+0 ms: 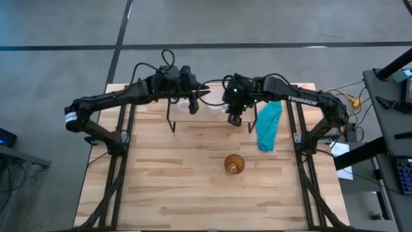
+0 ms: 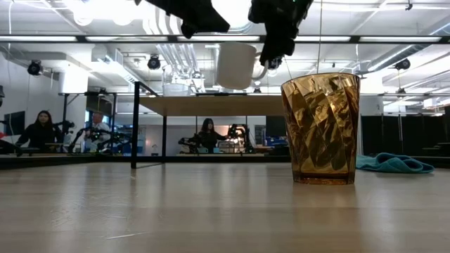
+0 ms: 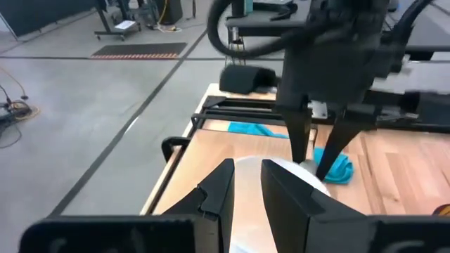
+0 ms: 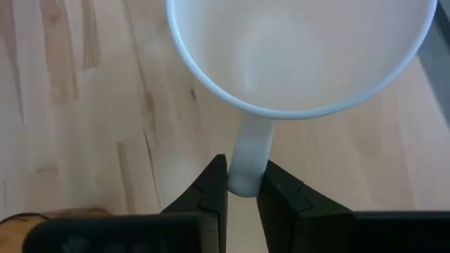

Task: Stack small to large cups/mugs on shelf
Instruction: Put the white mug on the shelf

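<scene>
Right claw point(image 4: 242, 184) is pinching the white mug point(image 4: 302, 53) by its handle, hanging it above the shelf point(image 2: 211, 105). Left claw point(image 3: 246, 190) is waiting close beside, fingers narrowly parted.

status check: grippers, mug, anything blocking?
Right gripper shut on white mug handle, held above shelf. Left gripper open beside it. Amber tumbler on table, clear.

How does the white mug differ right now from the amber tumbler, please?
The white mug is plain, opaque and has a handle; the amber tumbler is see-through, faceted and has none. The mug hangs in the air above the shelf, its handle pinched in the right tool, while the tumbler stands free on the table. Both are upright.
</scene>
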`<state>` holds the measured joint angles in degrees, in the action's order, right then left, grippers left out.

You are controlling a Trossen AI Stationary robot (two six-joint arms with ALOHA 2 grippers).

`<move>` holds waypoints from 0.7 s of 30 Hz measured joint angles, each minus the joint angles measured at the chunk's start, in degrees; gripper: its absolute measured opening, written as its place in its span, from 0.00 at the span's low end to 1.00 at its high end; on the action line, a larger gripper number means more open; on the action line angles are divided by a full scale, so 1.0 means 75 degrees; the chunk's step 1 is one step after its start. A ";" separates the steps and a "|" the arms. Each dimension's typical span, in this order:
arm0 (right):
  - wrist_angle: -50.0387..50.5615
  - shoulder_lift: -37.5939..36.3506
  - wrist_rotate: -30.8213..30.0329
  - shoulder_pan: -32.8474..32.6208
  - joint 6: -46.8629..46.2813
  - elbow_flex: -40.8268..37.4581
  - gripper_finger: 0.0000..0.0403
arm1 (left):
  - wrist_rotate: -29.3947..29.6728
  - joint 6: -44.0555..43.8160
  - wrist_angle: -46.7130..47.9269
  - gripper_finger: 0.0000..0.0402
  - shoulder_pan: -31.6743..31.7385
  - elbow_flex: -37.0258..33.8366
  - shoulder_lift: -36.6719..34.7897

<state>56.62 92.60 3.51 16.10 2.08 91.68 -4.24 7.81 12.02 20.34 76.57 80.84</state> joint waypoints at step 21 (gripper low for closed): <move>0.0039 0.0175 0.0552 0.0545 0.1587 0.0071 0.12 | -0.0287 -0.0018 0.0145 0.15 0.0000 -0.0021 0.0338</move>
<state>56.91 93.91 7.65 20.19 13.99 92.21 -6.39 7.68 13.11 20.34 76.42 83.37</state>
